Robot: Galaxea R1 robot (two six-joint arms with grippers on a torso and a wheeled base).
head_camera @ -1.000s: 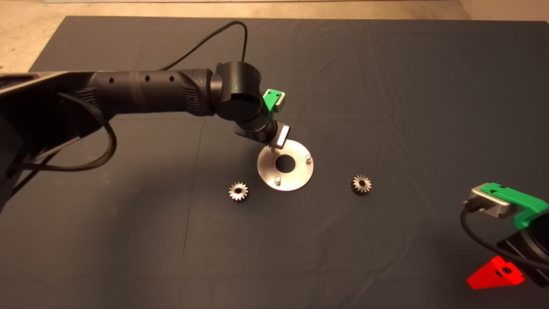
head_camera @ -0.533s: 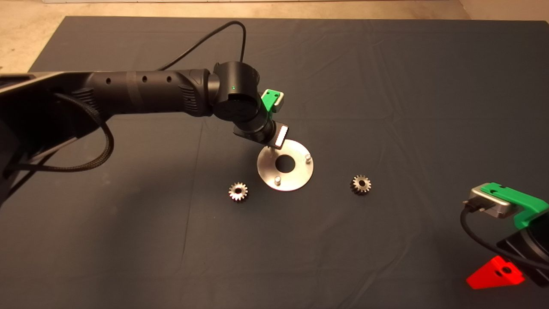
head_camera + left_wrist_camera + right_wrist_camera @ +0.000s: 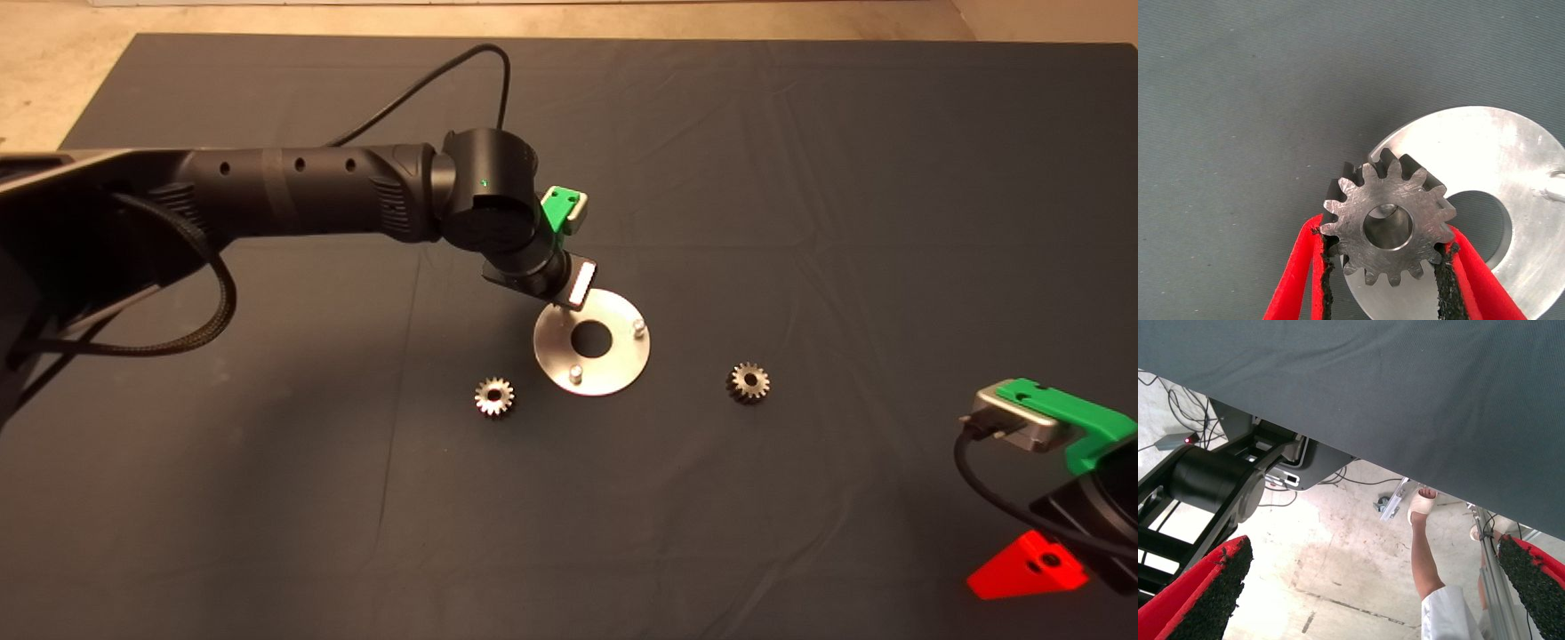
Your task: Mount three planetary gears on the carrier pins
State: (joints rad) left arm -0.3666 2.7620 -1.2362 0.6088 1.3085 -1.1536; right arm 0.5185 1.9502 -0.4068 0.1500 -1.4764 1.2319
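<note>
Left wrist view: the left gripper [image 3: 1386, 267] has its two red fingers [image 3: 1298, 273] closed against opposite sides of a gear [image 3: 1388, 227], held flat over the rim of the round plate [image 3: 1511, 167]. Something silvery shows through the gear's centre hole, though I cannot tell whether the gear is seated on a pin.

From above, the left arm [image 3: 293, 191] reaches over the plate's [image 3: 613, 373] far-left edge. Two bare pins stand on the plate, one [image 3: 637, 328] at its right side and one [image 3: 576, 373] at its near edge. A second gear [image 3: 494, 396] lies on the mat [image 3: 800, 178] just left of the plate, a third [image 3: 749, 382] to its right.

The right gripper [image 3: 1371, 587] waits well right of the plate, fingers wide apart and holding nothing; a person's leg [image 3: 1423, 547] shows beyond the mat.
</note>
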